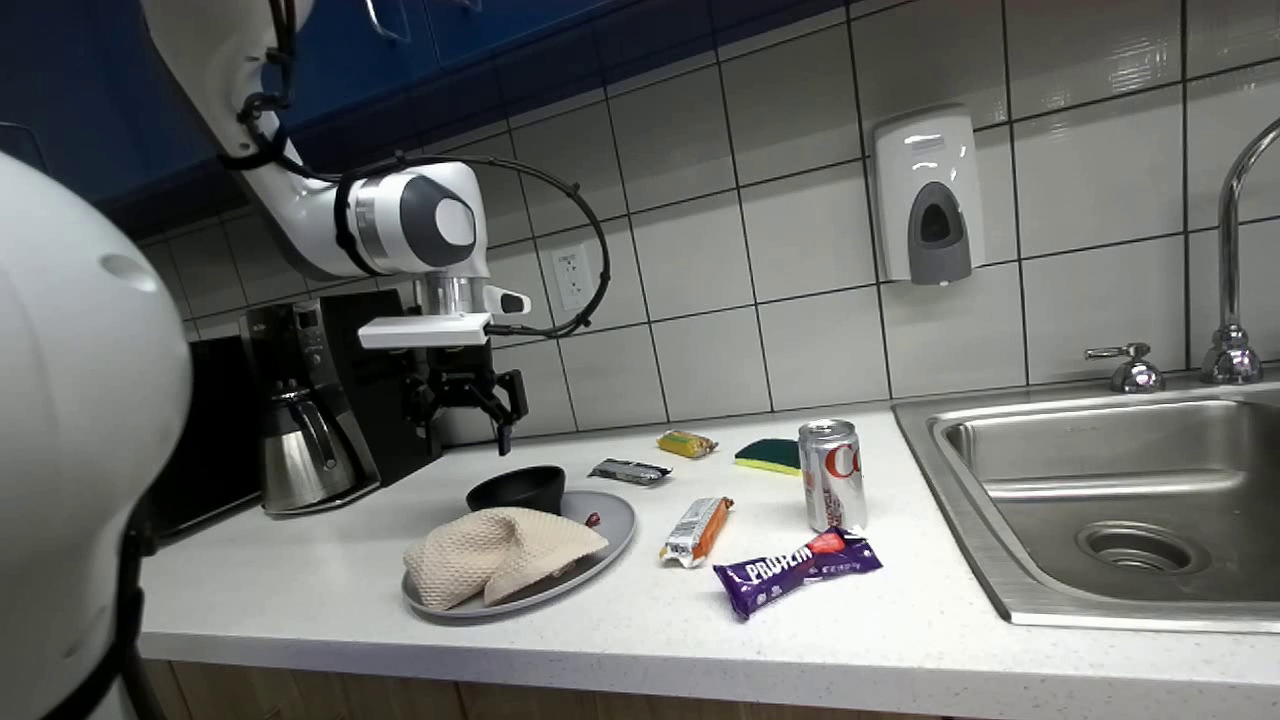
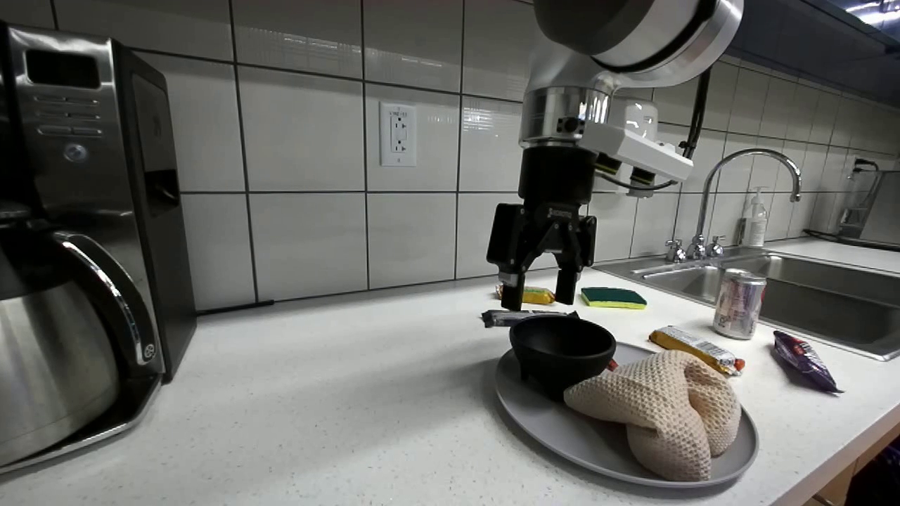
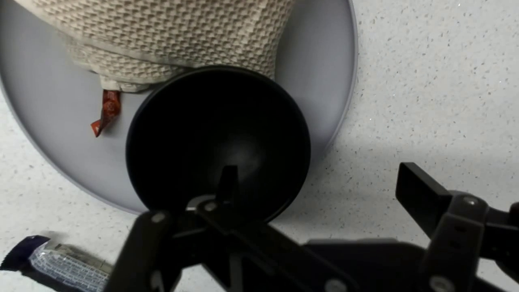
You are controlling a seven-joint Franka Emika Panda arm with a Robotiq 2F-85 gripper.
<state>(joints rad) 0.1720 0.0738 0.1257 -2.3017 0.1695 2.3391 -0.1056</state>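
While hanging with gripper [image 2: 539, 302] jaws spread wide, hovers close above black bowl [image 2: 562, 351], apart from it; has grey plate [image 3: 61, 129] beneath bowl, beige cloth [image 2: 661, 407] farther from jaws, just beside bowl, silver-and-black bar [image 1: 630, 471] below jaws, off to side.

Black two-finger gripper [image 1: 468, 440] hung, jaws apart, higher than round black bowl [image 1: 518, 489]. Bowl stood on flat grey plate [image 1: 614, 528] beside crumpled beige waffle-weave cloth [image 1: 498, 548].
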